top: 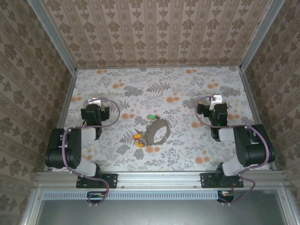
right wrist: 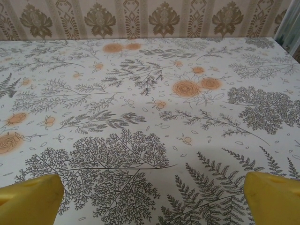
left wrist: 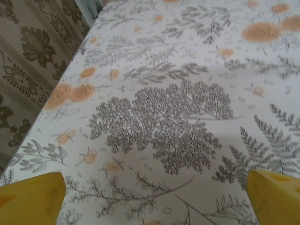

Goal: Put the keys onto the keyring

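Note:
The keyring [top: 158, 130], a broad, flat grey plate with a large oval opening, lies flat on the floral tablecloth between the two arms. A green-headed key [top: 151, 116] rests just beyond its far-left rim. An orange-yellow key [top: 138, 136] lies at its left side, with a second orange-yellow key [top: 139, 143] just below that; I cannot tell whether they touch the keyring. My left gripper [top: 95, 104] hangs left of the keyring and my right gripper [top: 215, 101] right of it, both well apart from it. In the wrist views, the left gripper [left wrist: 157, 197] and the right gripper [right wrist: 154, 197] stand open over bare cloth.
Patterned walls close off the table [top: 187, 154] at the back and both sides, with metal corner posts [top: 255, 37]. The left wall [left wrist: 28, 70] stands close beside the left gripper. Purple cables [top: 115, 110] loop off each arm.

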